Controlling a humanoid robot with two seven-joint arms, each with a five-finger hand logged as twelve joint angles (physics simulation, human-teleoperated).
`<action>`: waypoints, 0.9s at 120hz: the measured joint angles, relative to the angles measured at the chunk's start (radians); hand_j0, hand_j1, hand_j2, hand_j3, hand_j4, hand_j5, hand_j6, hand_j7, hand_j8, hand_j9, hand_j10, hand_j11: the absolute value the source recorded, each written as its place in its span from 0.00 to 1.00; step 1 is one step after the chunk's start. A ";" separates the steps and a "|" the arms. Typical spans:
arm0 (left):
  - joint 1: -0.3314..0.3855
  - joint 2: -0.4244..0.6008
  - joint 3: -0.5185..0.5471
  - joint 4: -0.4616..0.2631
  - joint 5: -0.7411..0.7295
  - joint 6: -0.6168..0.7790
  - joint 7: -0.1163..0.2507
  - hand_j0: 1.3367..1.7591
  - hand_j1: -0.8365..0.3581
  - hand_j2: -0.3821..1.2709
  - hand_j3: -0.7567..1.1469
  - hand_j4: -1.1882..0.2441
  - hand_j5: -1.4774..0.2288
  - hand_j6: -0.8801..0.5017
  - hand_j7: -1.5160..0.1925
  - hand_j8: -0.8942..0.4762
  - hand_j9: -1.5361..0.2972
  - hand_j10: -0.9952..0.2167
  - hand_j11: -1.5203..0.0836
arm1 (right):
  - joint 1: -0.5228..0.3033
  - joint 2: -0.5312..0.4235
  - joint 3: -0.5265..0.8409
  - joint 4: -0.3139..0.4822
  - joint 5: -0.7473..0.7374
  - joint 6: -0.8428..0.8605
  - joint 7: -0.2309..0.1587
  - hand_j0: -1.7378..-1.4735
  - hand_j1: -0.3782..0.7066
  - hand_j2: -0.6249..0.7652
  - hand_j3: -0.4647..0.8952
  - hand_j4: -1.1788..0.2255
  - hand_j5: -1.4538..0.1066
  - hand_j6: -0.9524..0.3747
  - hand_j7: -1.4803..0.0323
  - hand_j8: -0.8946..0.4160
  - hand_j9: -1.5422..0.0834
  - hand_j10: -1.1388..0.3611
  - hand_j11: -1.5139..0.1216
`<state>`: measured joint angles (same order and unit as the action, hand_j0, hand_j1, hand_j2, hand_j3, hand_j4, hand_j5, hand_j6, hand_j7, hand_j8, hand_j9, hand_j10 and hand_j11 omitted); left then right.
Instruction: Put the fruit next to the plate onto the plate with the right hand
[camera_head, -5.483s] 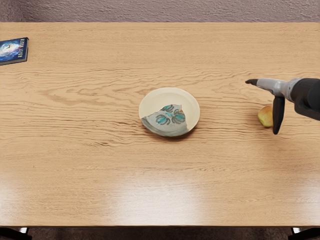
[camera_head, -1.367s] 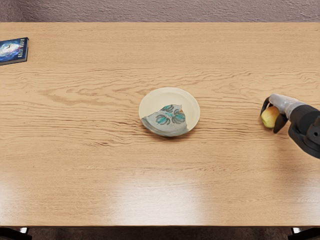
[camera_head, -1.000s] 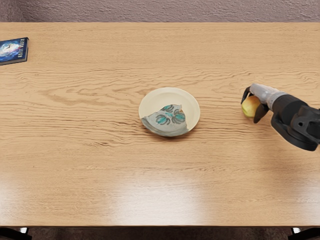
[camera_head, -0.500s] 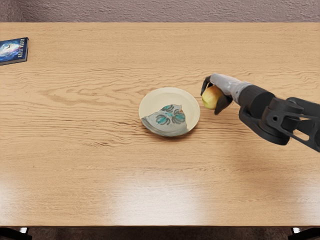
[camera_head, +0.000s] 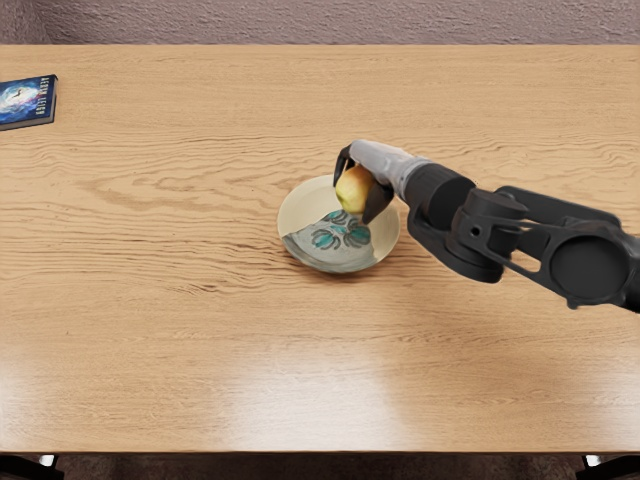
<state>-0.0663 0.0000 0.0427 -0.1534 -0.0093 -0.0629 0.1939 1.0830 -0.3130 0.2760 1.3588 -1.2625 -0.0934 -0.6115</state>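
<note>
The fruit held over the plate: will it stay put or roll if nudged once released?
The fruit looks rounded and smooth, so it would probably roll if nudged. The plate seems shallow with a raised rim, which may stop it. The right hand curls around it with no visible squashing, so it is likely firm.
</note>
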 joint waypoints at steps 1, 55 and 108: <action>-0.001 0.000 0.000 0.000 0.000 0.000 0.000 0.76 0.98 0.23 0.40 0.82 0.86 0.63 0.88 0.65 0.83 0.81 0.94 | 0.000 0.006 -0.001 -0.008 -0.001 0.000 0.000 0.36 0.56 0.64 0.34 0.48 0.24 0.48 0.29 0.48 0.29 0.37 0.26; 0.000 0.000 0.000 0.000 0.000 0.000 0.000 0.76 0.98 0.23 0.40 0.82 0.86 0.63 0.88 0.65 0.83 0.81 0.94 | 0.001 0.123 -0.025 -0.174 -0.012 -0.003 0.000 0.36 0.53 0.58 0.34 0.47 0.24 0.46 0.29 0.47 0.29 0.36 0.26; -0.001 0.000 0.000 0.000 0.000 0.000 0.000 0.76 0.98 0.23 0.40 0.82 0.86 0.63 0.88 0.65 0.83 0.81 0.94 | 0.015 0.126 0.017 -0.156 0.018 -0.001 0.001 0.31 0.11 0.47 0.34 0.78 0.83 0.67 0.87 0.64 0.85 0.69 0.82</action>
<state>-0.0675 0.0000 0.0427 -0.1534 -0.0094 -0.0629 0.1939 1.0981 -0.1866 0.2933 1.2027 -1.2447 -0.0947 -0.6109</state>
